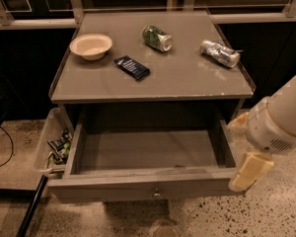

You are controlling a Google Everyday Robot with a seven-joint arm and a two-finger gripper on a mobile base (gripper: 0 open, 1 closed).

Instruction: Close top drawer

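Note:
The top drawer (147, 186) of a grey table is pulled far out toward me. Its shallow grey interior (148, 149) holds nothing I can see. A small round metal knob (158, 193) sits at the centre of its flat front. My gripper (248, 173), cream coloured, hangs from the white arm (281, 122) at the right. It is just outside the front right corner of the drawer, at about the height of the drawer front. I cannot tell whether it touches the drawer.
On the table top (187, 80) lie a cream bowl (91, 45), a blue packet (131, 67), a green can (157, 37) and a crushed silver can (219, 53). A clear bin (48, 147) with snacks stands left of the drawer. A dark pole (32, 206) leans at lower left.

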